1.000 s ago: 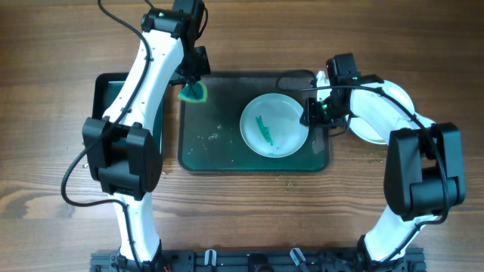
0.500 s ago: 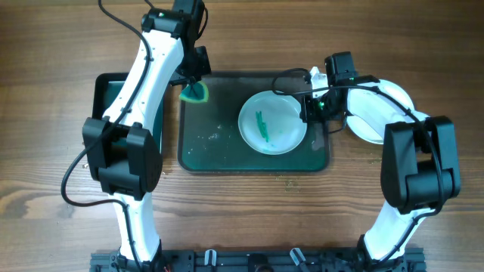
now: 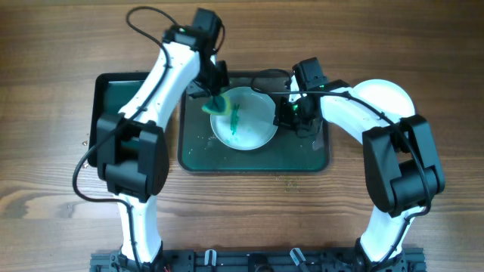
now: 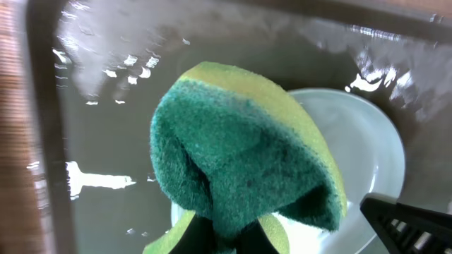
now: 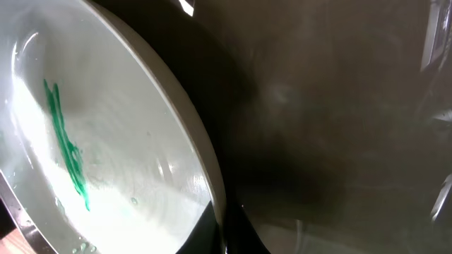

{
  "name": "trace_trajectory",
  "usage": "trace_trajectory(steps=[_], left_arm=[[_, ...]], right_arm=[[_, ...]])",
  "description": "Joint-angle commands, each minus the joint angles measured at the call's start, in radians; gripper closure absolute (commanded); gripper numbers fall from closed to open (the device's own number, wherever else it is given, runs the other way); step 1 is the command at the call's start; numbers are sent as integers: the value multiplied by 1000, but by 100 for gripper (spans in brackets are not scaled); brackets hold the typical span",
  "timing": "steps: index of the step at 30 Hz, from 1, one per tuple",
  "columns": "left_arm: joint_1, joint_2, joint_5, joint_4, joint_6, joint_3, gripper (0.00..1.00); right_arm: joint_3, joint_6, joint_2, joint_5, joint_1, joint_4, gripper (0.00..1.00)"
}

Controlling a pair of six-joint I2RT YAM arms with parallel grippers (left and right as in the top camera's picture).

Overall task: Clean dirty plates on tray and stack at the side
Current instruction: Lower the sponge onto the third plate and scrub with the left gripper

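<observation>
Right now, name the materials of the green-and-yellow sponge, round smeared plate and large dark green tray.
Sponge: soft foam, fibrous green scouring face, bent double. Plate: glossy, ceramic or melamine; can't tell. Tray: smooth, likely plastic, sharp wet glints.

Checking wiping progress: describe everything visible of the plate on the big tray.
The plate is round, shallow, glossy white, with a teal-green smear left of centre. It lies in the dark green tray. The right gripper grips its right rim; a green-and-yellow sponge overlaps its upper-left edge, contact unclear.
</observation>
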Motion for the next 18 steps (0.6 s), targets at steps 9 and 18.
trace_trajectory(steps=[9,18], left_arm=[[-84,55,20,182,-4,-199,96],[-132,139,475,231,161,-199,96]], right_arm=[[9,14,19,10,0,9,96],[9,14,19,10,0,9,96]])
